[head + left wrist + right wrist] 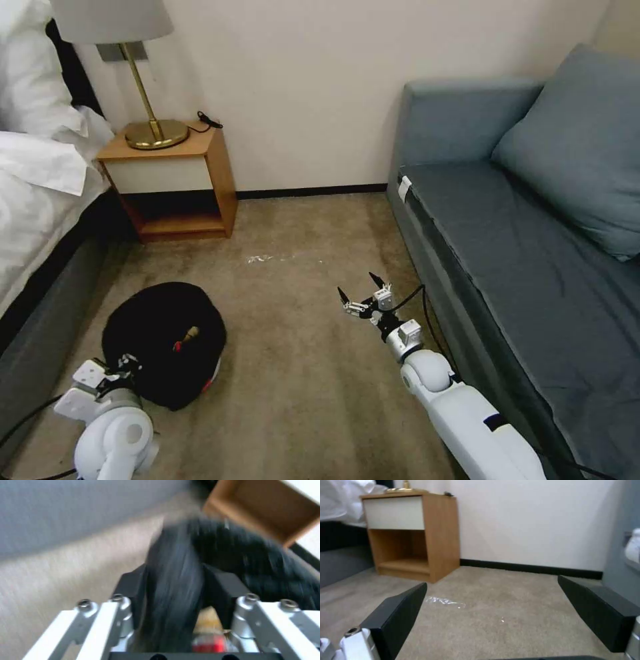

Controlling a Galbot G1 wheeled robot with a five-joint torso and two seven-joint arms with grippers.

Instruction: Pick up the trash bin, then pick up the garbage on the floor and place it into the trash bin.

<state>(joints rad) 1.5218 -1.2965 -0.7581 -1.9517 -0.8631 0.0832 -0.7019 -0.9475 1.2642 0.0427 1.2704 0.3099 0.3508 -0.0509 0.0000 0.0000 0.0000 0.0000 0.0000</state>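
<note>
Beige carpet (300, 347) covers the floor between a bed (40, 200) at the left and a grey-blue sofa (520, 267) at the right, with a wooden nightstand (177, 180) carrying a brass lamp (150, 100) against the far wall. On the near left, the trash bin (163, 340), lined with a black bag, is at the end of the left arm, and inside its opening a small tan piece and a red piece of garbage (188, 337) are visible. The left gripper (123, 370) is at the bin's near rim; in the left wrist view its fingers (220, 587) pinch a fold of the black bag. The right gripper (363, 293) hovers over bare carpet near the sofa's front edge, its fingers (396, 615) spread wide apart. A pale shiny patch (267, 258) lies on the carpet farther ahead.
</note>
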